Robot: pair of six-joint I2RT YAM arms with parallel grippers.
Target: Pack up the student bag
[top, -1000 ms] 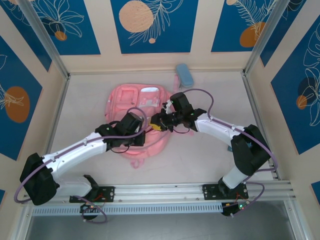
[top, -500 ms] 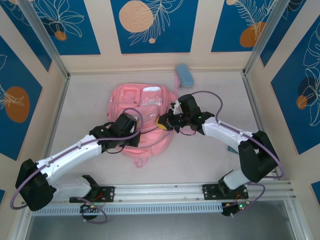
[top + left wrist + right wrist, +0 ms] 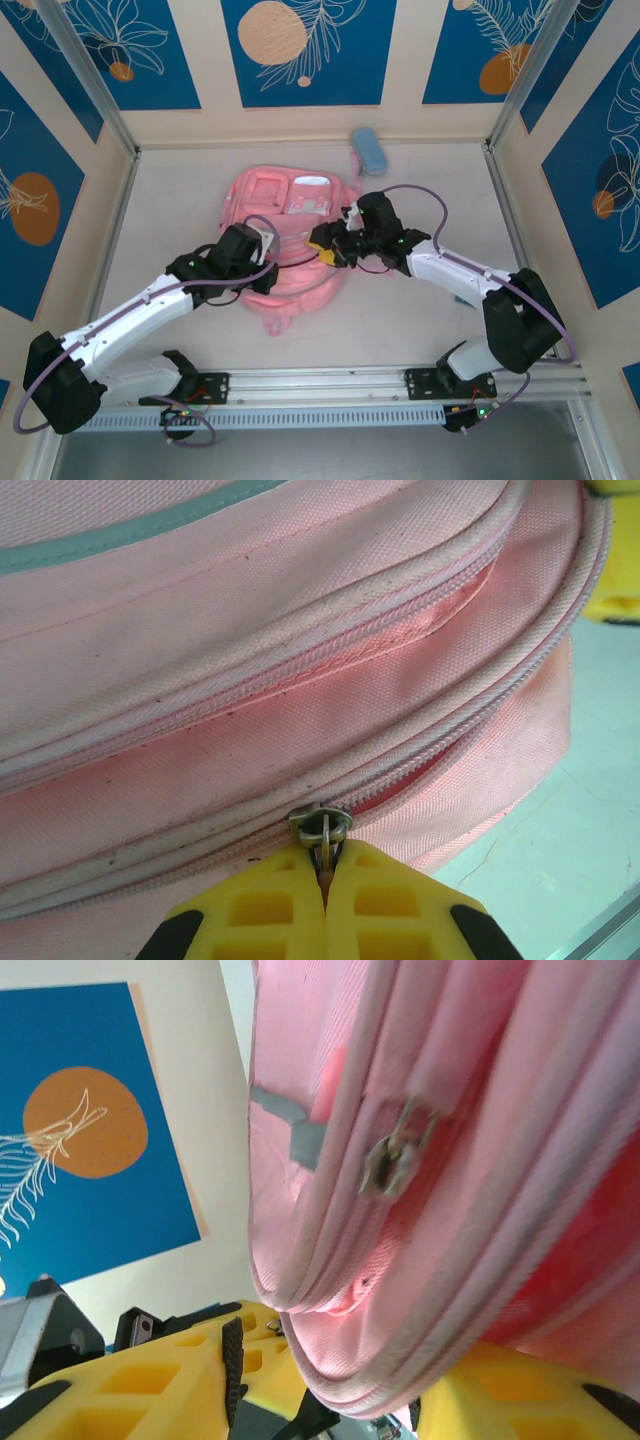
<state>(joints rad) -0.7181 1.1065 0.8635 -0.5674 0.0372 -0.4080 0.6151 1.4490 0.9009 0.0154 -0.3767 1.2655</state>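
The left gripper (image 3: pixel 325 905) pinches the zipper pull (image 3: pixel 322 828) of the student bag (image 3: pixel 290 215). The right gripper (image 3: pixel 327 250), jaws parted, straddles its 3 o'clock edge. A pencil case (image 3: pixel 368 150) lies at 1 o'clock.

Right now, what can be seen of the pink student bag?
The student bag is soft pink woven fabric, lying flat on the table, front pockets with white patches facing up. Pale zipper tracks ring its side, a grey-green stripe above. The left gripper is shut on one zipper pull; the right gripper stands open astride its edge.
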